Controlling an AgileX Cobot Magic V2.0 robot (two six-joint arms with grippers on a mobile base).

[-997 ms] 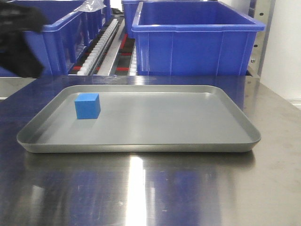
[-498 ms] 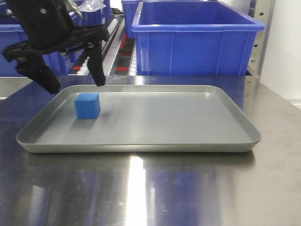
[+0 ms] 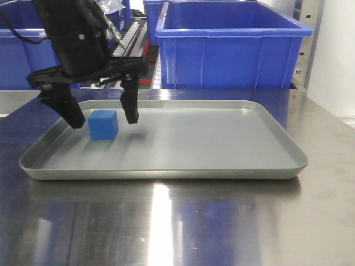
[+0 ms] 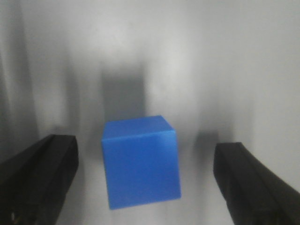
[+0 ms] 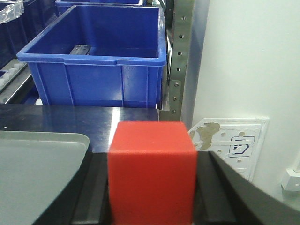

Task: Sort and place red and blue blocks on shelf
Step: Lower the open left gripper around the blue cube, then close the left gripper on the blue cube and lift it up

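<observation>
While left jaws flank it, the blue block [image 3: 103, 124] sits flat — slightly skewed.

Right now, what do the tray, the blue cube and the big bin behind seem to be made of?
Tray: metal, probably aluminium or steel; dull brushed grey with soft reflections. Blue cube: matte, plain faces without shine; plastic, foam or painted wood, can't tell which. Bin: moulded plastic, slightly glossy, with ribbed walls and a thick rim.
</observation>
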